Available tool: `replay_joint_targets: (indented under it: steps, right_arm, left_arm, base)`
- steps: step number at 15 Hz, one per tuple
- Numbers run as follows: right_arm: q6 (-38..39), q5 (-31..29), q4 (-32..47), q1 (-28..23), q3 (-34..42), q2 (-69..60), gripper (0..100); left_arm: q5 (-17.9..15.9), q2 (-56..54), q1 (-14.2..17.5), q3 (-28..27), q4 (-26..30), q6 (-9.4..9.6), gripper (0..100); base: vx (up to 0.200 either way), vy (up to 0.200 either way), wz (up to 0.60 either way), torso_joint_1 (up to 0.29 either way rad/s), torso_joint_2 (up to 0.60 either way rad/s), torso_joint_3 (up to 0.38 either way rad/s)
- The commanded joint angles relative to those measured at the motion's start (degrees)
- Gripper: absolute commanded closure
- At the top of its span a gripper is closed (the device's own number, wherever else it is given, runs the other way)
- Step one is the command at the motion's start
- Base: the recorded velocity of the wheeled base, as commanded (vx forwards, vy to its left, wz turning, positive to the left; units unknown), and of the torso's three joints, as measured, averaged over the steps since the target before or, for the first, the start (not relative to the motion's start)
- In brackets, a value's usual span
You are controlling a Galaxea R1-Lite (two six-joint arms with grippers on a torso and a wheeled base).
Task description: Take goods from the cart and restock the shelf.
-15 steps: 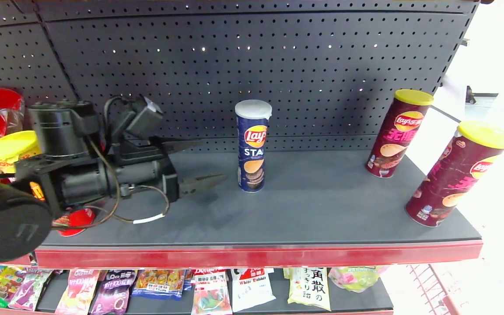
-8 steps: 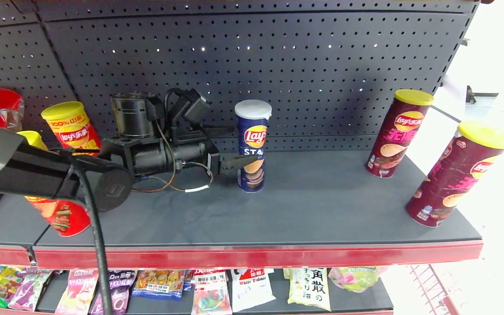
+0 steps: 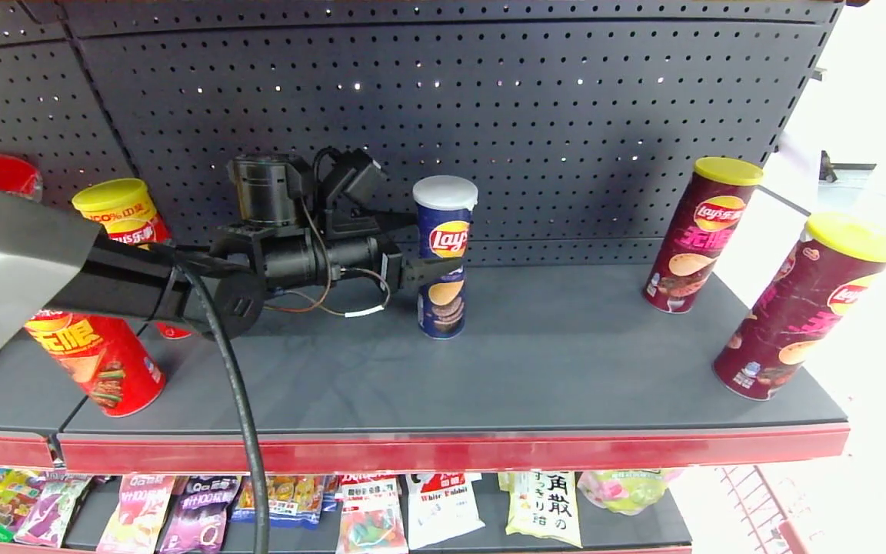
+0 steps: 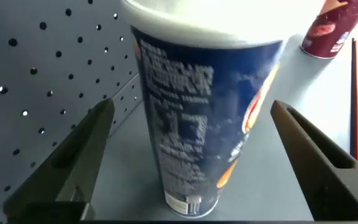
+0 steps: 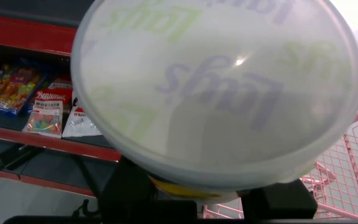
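- Your left gripper (image 3: 435, 246) stands wide, jaws either side of the blue can (image 3: 445, 308) at frame centre.
- Closing off-centre could topple it; the near finger possibly touches.

The left arm (image 3: 128, 285) has a light grey upper link and a matte black forearm, topped by a stubby black cylinder (image 3: 262, 188) and a boxy camera housing (image 3: 351, 177). A thick black cable (image 3: 239, 400) and thin orange wires (image 3: 312, 304) trail from it. The left gripper (image 3: 434, 245) has dark, wedge-shaped fingers (image 4: 73, 165) tapering to blunt tips.
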Motion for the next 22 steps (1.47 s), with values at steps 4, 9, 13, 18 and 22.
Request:
replay_joint_targets:
  steps: [4,9,13,18,22]
  right_arm:
    - [-0.02,-0.01,0.01,0.02,-0.02,0.09,100]
    - [0.07,-0.01,0.01,0.02,-0.02,0.09,100]
    - [0.07,-0.01,0.01,0.02,-0.02,0.09,100]
    - [0.07,-0.01,0.01,0.02,-0.02,0.09,100]
    - [0.07,-0.01,0.01,0.02,-0.02,0.09,100]
  left_arm:
    - [-0.38,2.27,-0.10,-4.98,0.68,-0.01,0]
    - [-0.38,2.71,-0.80,-5.24,0.85,-0.01,0]
    - [-0.38,3.67,-1.24,-6.38,1.29,-0.01,0]
    - [-0.38,4.38,-1.24,-7.88,2.00,0.07,100]
    - [-1.17,0.86,-1.42,-3.66,1.82,-0.01,100]
  base:
    - [0.000,0.000,0.00,0.000,0.00,0.000]
    - [0.000,0.000,0.00,0.000,0.00,0.000]
    - [0.000,0.000,0.00,0.000,0.00,0.000]
    - [0.000,0.000,0.00,0.000,0.00,0.000]
    - [0.000,0.000,0.00,0.000,0.00,0.000]
